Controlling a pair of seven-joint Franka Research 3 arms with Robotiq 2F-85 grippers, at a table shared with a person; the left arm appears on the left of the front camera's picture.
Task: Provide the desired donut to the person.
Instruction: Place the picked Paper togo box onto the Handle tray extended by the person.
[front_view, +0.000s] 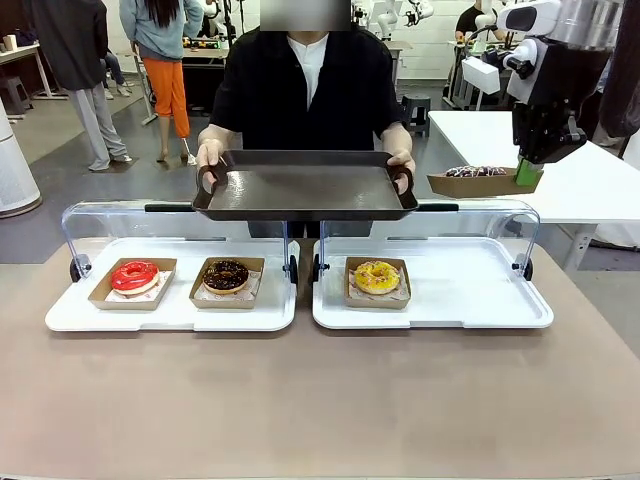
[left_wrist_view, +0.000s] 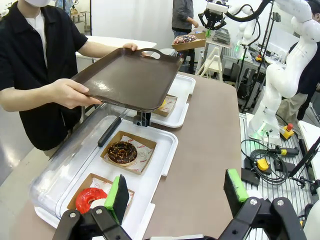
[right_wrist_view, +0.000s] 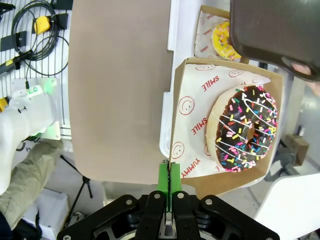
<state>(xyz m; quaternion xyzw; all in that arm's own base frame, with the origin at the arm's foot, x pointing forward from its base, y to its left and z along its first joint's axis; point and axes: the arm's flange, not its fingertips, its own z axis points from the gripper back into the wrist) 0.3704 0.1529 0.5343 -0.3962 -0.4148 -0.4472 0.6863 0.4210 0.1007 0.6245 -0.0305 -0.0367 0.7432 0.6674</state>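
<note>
The person stands at the far side and holds a dark serving tray level with both hands. My right gripper is raised to the right of that tray, shut on the edge of a cardboard tray that carries a chocolate donut with coloured sprinkles. The held tray hangs just beyond the dark tray's right handle. My left gripper is open and holds nothing, off past the left end of the left white tray. A red donut, a chocolate donut and a yellow donut sit below.
Two white trays with clear lids swung open stand side by side on the brown table. Each donut lies in its own cardboard tray. A white table stands to the right behind my right arm.
</note>
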